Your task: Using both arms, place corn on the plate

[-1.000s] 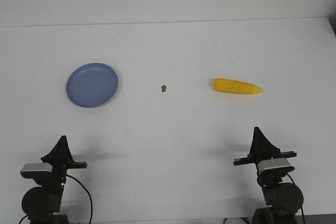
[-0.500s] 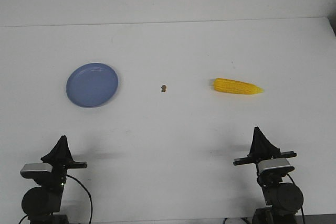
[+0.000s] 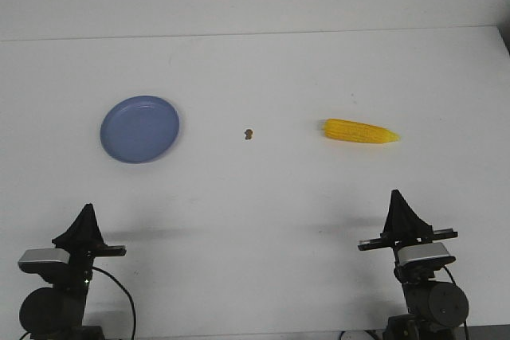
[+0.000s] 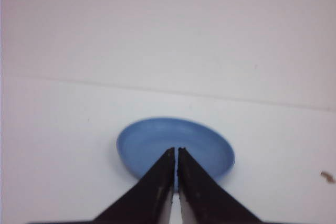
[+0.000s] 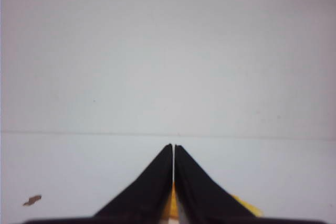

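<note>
Nothing done yet: we found the corn (image 3: 360,130) lying toward the counter's right edge, well apart from the empty plate (image 3: 140,128) toward its left edge. Both jaws were clenched, holding nothing, at the near edge.

- We see the plate (image 3: 140,129) lying on the left half of the tabletop (image 3: 263,69), about midway between the front and back edges.
- The corn (image 3: 360,131) lies on the right half, level with the plate and well apart from it, its pointed end toward the right edge.
- Between them, near the middle of the tabletop, we spot a small speck (image 3: 249,133).
- At the front edge, the left gripper (image 3: 85,211) sits near the left corner, in front of the plate.
- The right gripper (image 3: 396,197) sits near the right corner, in front of the corn.
</note>
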You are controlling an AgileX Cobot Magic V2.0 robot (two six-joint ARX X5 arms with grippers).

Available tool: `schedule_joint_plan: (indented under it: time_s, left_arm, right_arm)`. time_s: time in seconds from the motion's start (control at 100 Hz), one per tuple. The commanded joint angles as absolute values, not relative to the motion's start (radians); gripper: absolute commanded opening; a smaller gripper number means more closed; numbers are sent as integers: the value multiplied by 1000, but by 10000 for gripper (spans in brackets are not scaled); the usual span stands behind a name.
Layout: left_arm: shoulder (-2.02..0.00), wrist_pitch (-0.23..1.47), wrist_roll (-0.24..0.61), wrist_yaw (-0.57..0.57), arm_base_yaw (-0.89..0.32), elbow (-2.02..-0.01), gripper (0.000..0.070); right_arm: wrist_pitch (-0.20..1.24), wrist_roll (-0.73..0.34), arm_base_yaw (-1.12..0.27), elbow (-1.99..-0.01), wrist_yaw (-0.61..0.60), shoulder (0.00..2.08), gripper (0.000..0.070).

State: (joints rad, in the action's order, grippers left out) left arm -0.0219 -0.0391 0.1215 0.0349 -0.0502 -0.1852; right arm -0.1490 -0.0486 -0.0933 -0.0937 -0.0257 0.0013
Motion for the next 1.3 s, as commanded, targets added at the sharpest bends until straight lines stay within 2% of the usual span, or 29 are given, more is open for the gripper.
schedule_joint_plan:
  time_s: [0.0,0.3,0.52,0.71,0.84,1.29]
  left_arm:
    - [-44,-17,134,37,-50,-235,12]
    - [-271,187,151,38,-50,-554,12]
    - [-488,451,151,38,-50,-832,12]
    - [-607,618,148,38,-50,-987,12]
    - [-634,639,147,37,-50,-1014,12]
    - [-633,710,144,3,-51,-1014,19]
  right_arm:
    - [-81,-45,-95,-154,-26,3,13]
    - [257,-54,-95,-438,-26,114,13]
    - [542,-61,-95,-703,-26,310,13]
    - [766,-62,-95,-896,-27,484,12]
    - [815,-80,-95,-950,-27,552,13]
    - [815,-90,-95,-957,-27,562,17]
